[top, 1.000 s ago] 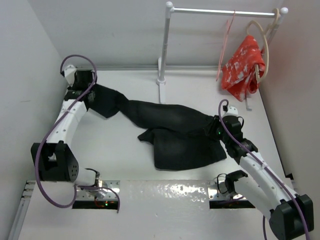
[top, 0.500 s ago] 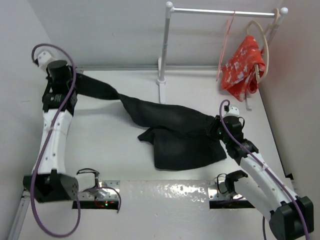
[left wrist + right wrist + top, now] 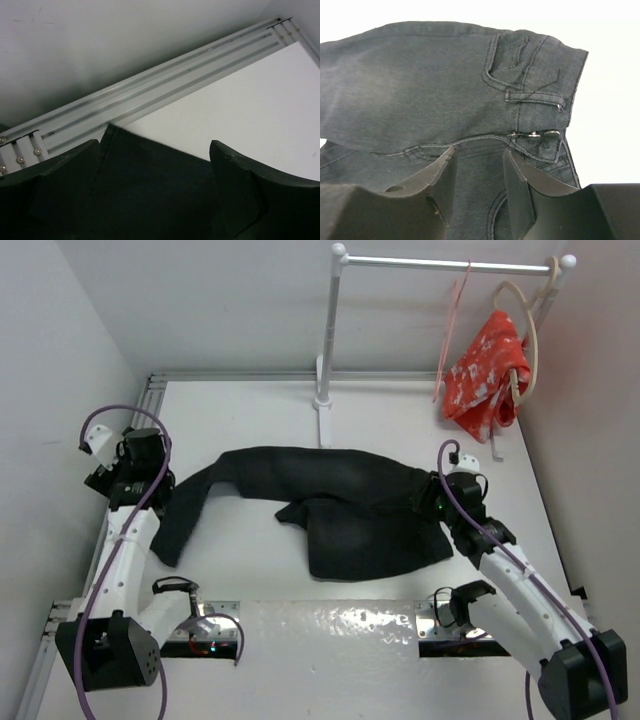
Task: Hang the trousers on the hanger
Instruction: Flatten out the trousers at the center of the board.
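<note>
The black trousers (image 3: pixel 340 490) lie spread on the white table, one leg reaching left to a hem near my left arm, the waist at the right. My left gripper (image 3: pixel 152 483) hovers over that leg end. In its wrist view the gripper (image 3: pixel 152 185) is wide open, with the hem (image 3: pixel 145 180) flat below and untouched. My right gripper (image 3: pixel 428 502) sits at the waist. Seen from the wrist, this gripper (image 3: pixel 479 185) has its fingers apart over the waistband, near the silver buttons (image 3: pixel 543 134). The pink-red wire hanger (image 3: pixel 455 320) hangs bare on the rail.
A white rail stand (image 3: pixel 326 340) rises at the table's back centre. A beige hanger (image 3: pixel 527 335) carrying a red patterned cloth (image 3: pixel 490 370) hangs at the rail's right end. An aluminium frame rail (image 3: pixel 150 95) runs along the table's left edge, beside a wall.
The left arm had the trouser leg lifted and stretched to the far left. It has let go, opened wide and moved level towards the front. The leg now lies on the table. The right arm stayed put.
</note>
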Controlling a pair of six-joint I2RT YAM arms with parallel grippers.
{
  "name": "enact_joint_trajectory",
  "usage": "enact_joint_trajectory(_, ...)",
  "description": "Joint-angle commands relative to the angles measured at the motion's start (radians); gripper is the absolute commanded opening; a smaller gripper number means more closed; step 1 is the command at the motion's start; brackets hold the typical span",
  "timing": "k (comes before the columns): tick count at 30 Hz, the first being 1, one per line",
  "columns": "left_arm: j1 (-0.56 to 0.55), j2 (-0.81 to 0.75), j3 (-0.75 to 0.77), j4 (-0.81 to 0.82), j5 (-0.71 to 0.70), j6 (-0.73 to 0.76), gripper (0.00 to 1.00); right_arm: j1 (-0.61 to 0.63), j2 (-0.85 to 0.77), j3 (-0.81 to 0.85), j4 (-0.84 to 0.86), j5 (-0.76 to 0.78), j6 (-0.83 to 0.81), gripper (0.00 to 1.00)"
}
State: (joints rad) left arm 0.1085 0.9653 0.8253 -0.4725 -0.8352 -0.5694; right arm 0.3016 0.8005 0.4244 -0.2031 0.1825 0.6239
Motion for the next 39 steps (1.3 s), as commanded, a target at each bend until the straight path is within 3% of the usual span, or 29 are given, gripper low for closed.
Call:
enact_joint_trajectory(1, 0.007, -0.013, 0.104, 0.058, 0.031, 0.008, 0.88, -0.001, 0.045, 0.031, 0.004, 0.026, -0.004, 0.42)
enact_joint_trajectory(2, 0.007, -0.007, 0.135, 0.080, 0.080, 0.047, 0.84, -0.001, 0.057, 0.036, 0.004, 0.034, -0.006, 0.40)
enact_joint_trajectory(3, 0.007, -0.001, 0.147, 0.101, 0.184, 0.066, 0.71, -0.001, 0.077, 0.037, 0.005, 0.037, -0.012, 0.33)
enact_joint_trajectory(4, 0.005, 0.016, 0.159, 0.127, 0.223, 0.069, 0.67, -0.005, 0.083, 0.045, 0.005, 0.043, -0.013, 0.19)
enact_joint_trajectory(7, -0.010, 0.053, 0.167, 0.194, 0.399, 0.089, 0.48, -0.030, 0.112, 0.069, 0.008, 0.069, -0.013, 0.00)
enact_joint_trajectory(10, -0.200, 0.131, 0.135, 0.248, 0.365, 0.048, 0.42, -0.115, 0.191, 0.131, 0.040, 0.031, 0.010, 0.00)
enact_joint_trajectory(11, -0.328, 0.160, 0.133, 0.255, 0.291, 0.017, 0.42, -0.140, 0.221, 0.146, 0.062, 0.003, 0.022, 0.00)
enact_joint_trajectory(15, -0.515, 0.297, 0.118, 0.339, 0.291, -0.049, 0.36, -0.232, 0.354, 0.212, 0.148, -0.012, 0.034, 0.00)
enact_joint_trajectory(16, -0.573, 0.305, 0.092, 0.359, 0.283, -0.061, 0.35, -0.264, 0.391, 0.215, 0.162, -0.012, 0.033, 0.02)
enact_joint_trajectory(18, -0.622, 0.320, 0.066, 0.423, 0.286, -0.069, 0.34, -0.295, 0.431, 0.238, 0.139, 0.012, 0.046, 0.15)
enact_joint_trajectory(19, -0.677, 0.325, 0.049, 0.436, 0.286, -0.072, 0.32, -0.332, 0.445, 0.235, 0.131, 0.024, 0.063, 0.24)
enact_joint_trajectory(20, -0.708, 0.329, 0.044, 0.446, 0.282, -0.072, 0.32, -0.349, 0.459, 0.222, 0.145, 0.025, 0.100, 0.46)
enact_joint_trajectory(24, -0.892, 0.332, 0.043, 0.456, 0.249, -0.046, 0.34, -0.464, 0.489, 0.125, 0.226, -0.078, 0.178, 0.74)
enact_joint_trajectory(26, -0.949, 0.328, 0.038, 0.453, 0.248, -0.030, 0.36, -0.479, 0.526, 0.119, 0.261, -0.159, 0.195, 0.79)
enact_joint_trajectory(30, -1.079, 0.311, -0.046, 0.439, 0.310, -0.024, 0.43, -0.479, 0.583, 0.114, 0.290, -0.245, 0.229, 0.80)
enact_joint_trajectory(35, -1.121, 0.227, -0.184, 0.388, 0.298, -0.082, 0.47, -0.478, 0.660, 0.083, 0.392, -0.325, 0.315, 0.76)
enact_joint_trajectory(38, -1.121, 0.120, -0.259, 0.443, 0.323, -0.083, 0.48, -0.479, 0.695, 0.077, 0.490, -0.327, 0.368, 0.49)
enact_joint_trajectory(39, -1.121, 0.098, -0.288, 0.448, 0.347, -0.080, 0.48, -0.479, 0.706, 0.077, 0.505, -0.315, 0.381, 0.25)
